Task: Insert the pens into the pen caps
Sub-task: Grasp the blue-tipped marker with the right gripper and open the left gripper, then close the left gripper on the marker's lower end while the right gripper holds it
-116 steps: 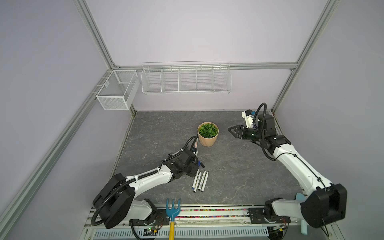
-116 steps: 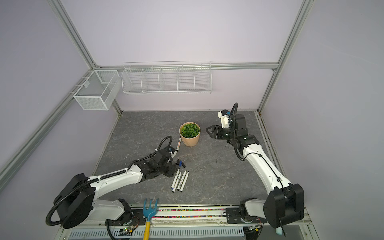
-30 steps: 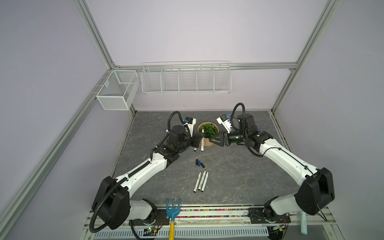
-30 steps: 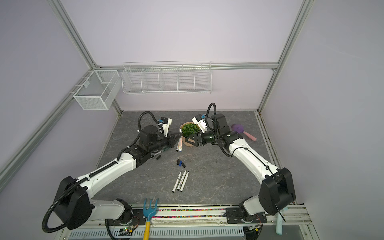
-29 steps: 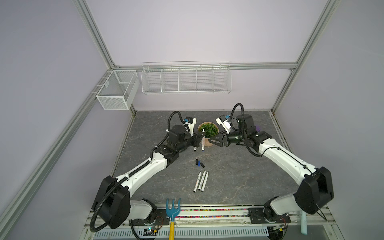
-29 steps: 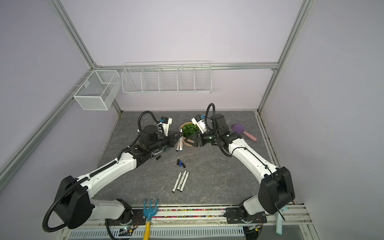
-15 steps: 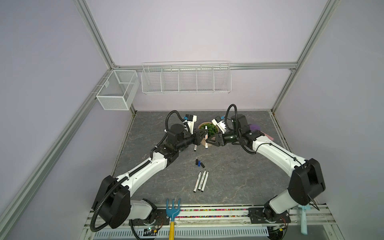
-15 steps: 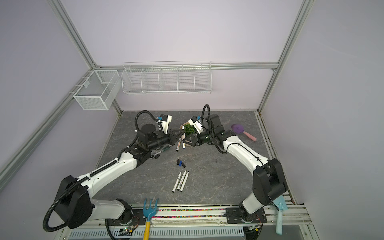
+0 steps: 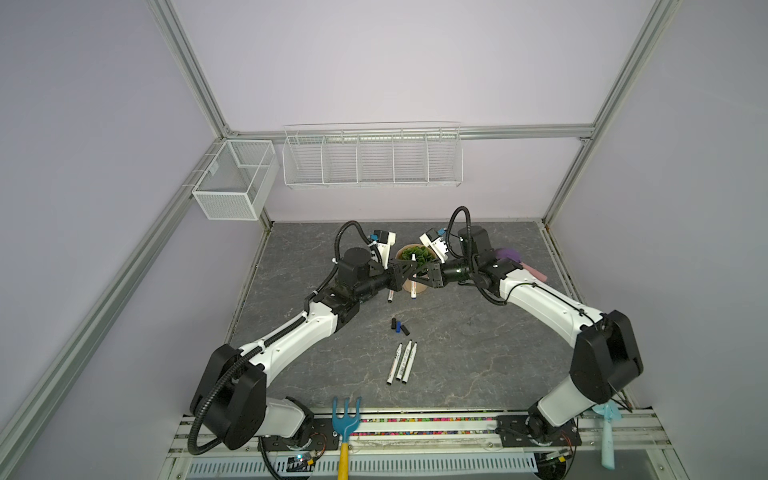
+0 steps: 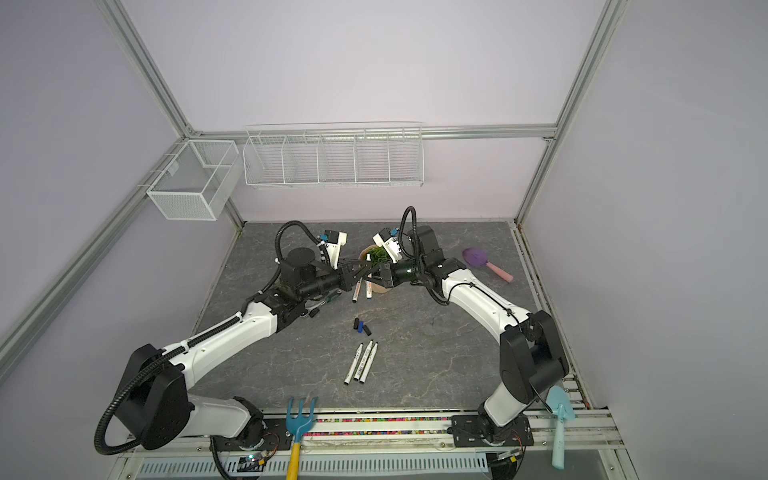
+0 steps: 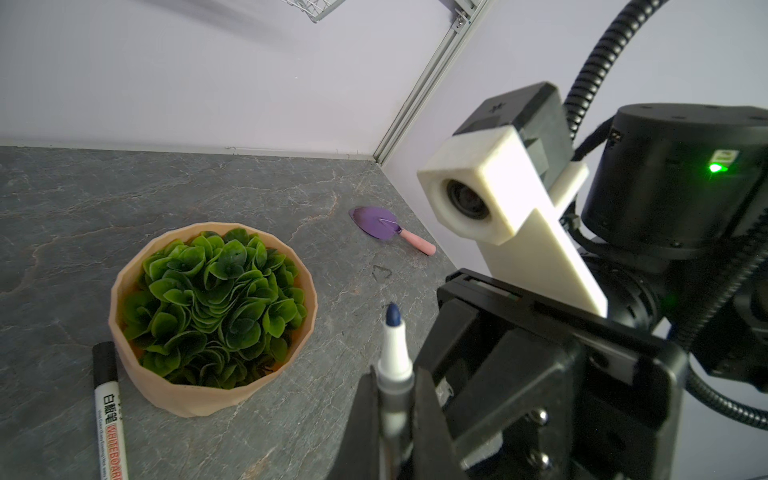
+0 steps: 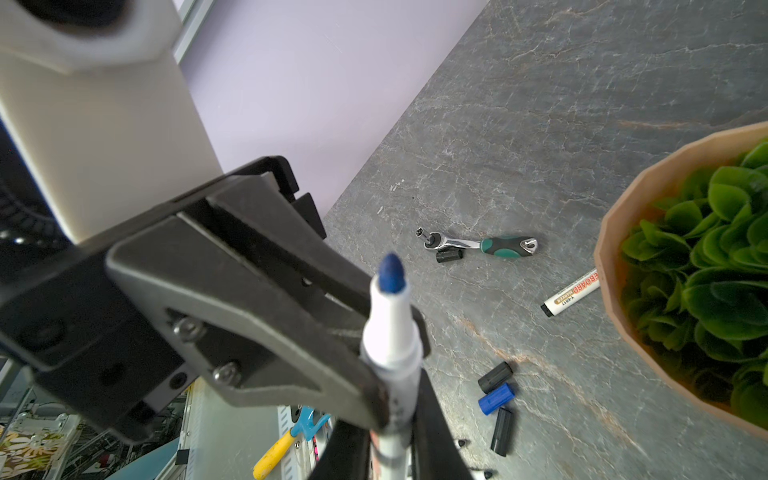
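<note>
Your left fingers (image 11: 432, 428) were pinched on the barrel of a blue-tipped pen (image 11: 392, 353), holding it upright with its bare tip on top. Your right fingers (image 12: 436, 444) pressed on the same barrel lower down, one on each side, so both arms gripped the one pen. The two met nose to nose above the bench (image 9: 478, 353), just beside the plant pot (image 11: 187, 399).

A second pen (image 11: 109, 415), wearing a black cap, lay flat on the bench just beside the pot's wall.

Towards the robot's base you had three loose caps (image 12: 494, 376) bunched together, the blue cap (image 12: 496, 399) between two black ones. A little nearer again, three uncapped pens (image 9: 401, 363) lay side by side, almost parallel, tips pointing away from the base.

Off to your left side, a fourth black cap (image 12: 449, 255) lay right against the green-handled wrench (image 12: 498, 243).

A purple trowel (image 9: 509, 254) lay on the bench behind your right arm, and a blue rake (image 9: 345, 415) rested at the front rail.
</note>
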